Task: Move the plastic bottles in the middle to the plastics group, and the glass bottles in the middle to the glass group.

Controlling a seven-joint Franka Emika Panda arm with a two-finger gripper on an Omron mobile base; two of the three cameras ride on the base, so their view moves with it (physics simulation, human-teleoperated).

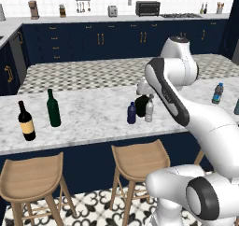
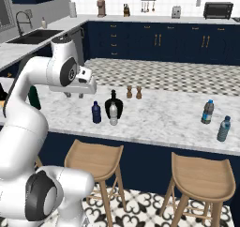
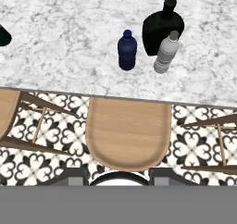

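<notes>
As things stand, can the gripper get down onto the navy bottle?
Probably yes. The navy bottle stands upright near the counter's front edge, apart from the grey bottle and the black bottle behind it, with nothing over its cap.

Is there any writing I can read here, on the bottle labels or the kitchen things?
None can be read.
Black wine bottle: tan label, no letters to make out.
Small clear bottle: blue label, too small and blurred to read.
Toaster oven on the back counter: no legible marks.
</notes>
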